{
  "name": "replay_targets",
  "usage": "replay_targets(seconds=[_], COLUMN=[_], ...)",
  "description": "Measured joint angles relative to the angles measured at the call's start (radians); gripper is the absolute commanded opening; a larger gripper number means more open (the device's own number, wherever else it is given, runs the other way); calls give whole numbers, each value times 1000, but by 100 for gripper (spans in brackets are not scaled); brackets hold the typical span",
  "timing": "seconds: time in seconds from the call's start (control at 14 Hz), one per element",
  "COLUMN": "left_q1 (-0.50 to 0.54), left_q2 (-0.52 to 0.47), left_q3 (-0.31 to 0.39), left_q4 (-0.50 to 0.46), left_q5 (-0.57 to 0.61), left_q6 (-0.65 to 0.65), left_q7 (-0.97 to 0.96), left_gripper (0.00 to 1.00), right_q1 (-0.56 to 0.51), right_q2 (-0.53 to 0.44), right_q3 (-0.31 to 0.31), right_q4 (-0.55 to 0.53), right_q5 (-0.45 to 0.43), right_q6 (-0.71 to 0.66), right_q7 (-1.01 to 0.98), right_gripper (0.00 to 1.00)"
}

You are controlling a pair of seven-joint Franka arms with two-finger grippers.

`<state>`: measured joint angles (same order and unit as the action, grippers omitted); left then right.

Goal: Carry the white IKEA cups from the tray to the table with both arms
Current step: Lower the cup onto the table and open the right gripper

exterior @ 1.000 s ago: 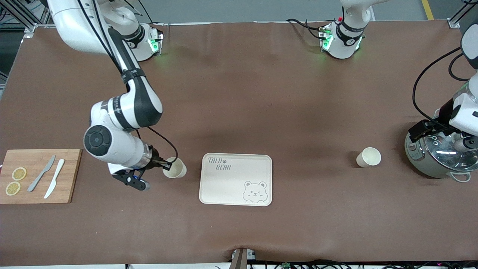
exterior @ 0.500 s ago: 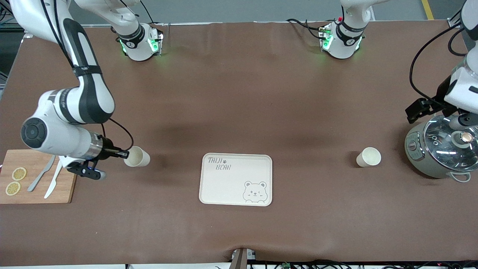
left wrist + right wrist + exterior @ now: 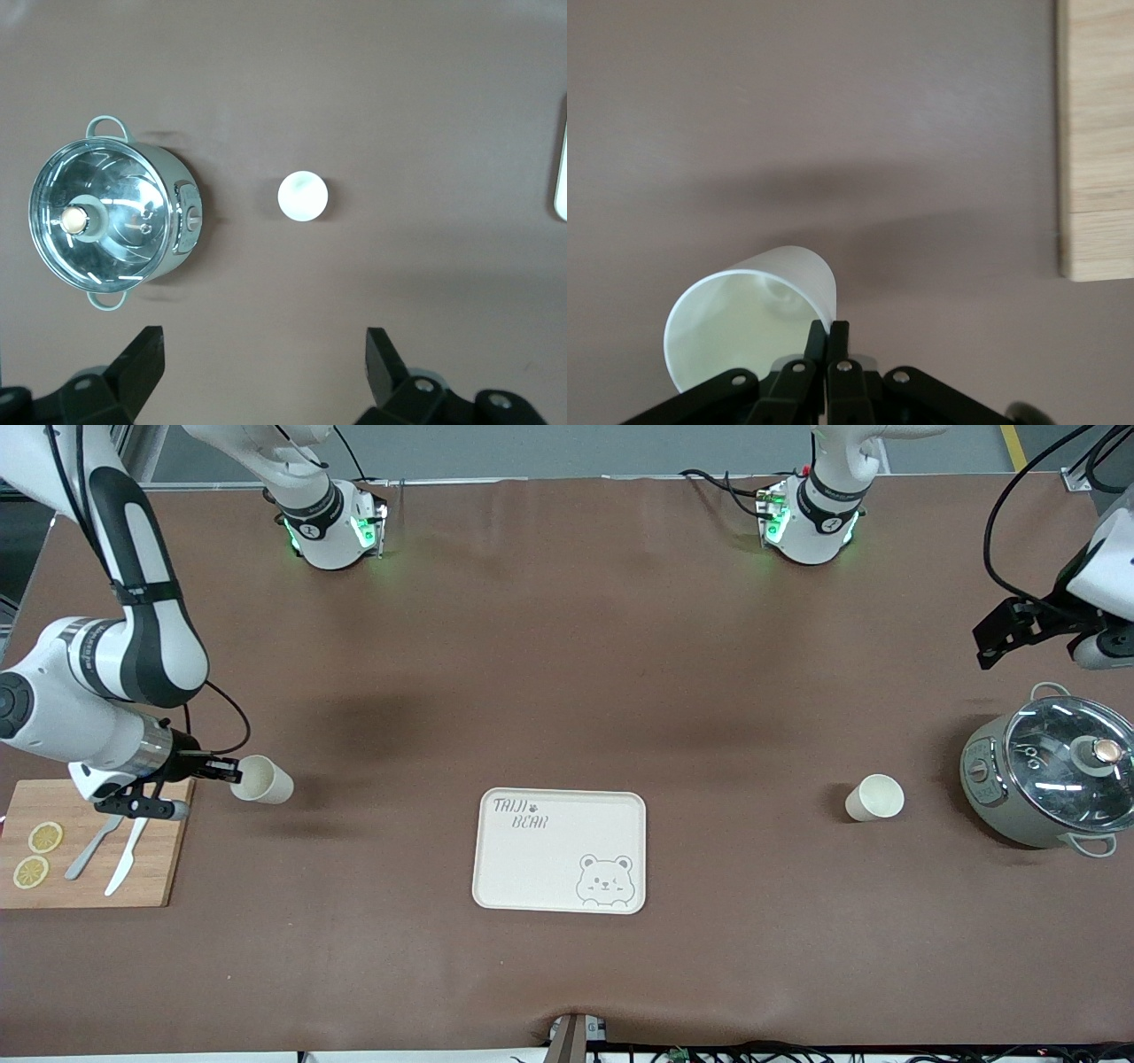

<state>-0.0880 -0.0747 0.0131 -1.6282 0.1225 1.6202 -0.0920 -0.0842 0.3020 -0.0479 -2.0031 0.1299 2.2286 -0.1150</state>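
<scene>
Cream rectangular bear-print tray (image 3: 560, 850) empty. One small cream-white handleless cup (image 3: 874, 797) upright on brown table (image 3: 567, 646), between tray and steel lidded pot (image 3: 1050, 779). Left gripper (image 3: 264, 363) above it, jaws wide, holding nothing; arm rises. Right gripper (image 3: 220, 769) pinches rim of second cream-white cup (image 3: 260, 779), airborne beside wooden cutting board (image 3: 89, 841). Step: placing second cup. Next: lower, set upright, release.

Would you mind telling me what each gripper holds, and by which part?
The right gripper pinches a small cream-white tumbler by its rim wall. The left gripper is open over the brown table, holding nothing.
</scene>
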Motion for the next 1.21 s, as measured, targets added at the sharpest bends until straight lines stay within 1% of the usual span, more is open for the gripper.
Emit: replay_targets(seconds=[0.14,0.29,0.64,0.79,0.86,0.93,1.0,1.21], left_q1=[-3,-4,-16,-18,-20,-21,-22,-26], left_q2=[-25,-37,-41,-41,-40,-38,-34,-23], left_q3=[17,18,18,18,18,16,11,-2], left_q4=[-13,-17,-16,-16,-16,-16,-17,-16], left_q5=[-10,-22,-69,-77,-77,-78,-78,-84], left_q6=[-26,-49,-79,-80,-81,-82,-82,-82], left_q7=[27,29,29,29,29,29,29,29], left_gripper=[100,100,100,100,100,100,100,100], right_q1=[-14,-16,-27,-59,-77,-89,-93,-92], right_q2=[1,3,14,33,43,49,51,51], right_q3=[0,1,1,1,1,1,1,9], right_q4=[-38,-54,-88,-91,-91,-91,-90,-90], right_q5=[0,0,-1,-1,-1,-1,-1,-1], right_q6=[24,34,71,89,94,96,96,96], right_q7=[-32,-57,-74,-122,-146,-158,-165,-165], right_gripper=[0,0,0,0,5,33,99,100])
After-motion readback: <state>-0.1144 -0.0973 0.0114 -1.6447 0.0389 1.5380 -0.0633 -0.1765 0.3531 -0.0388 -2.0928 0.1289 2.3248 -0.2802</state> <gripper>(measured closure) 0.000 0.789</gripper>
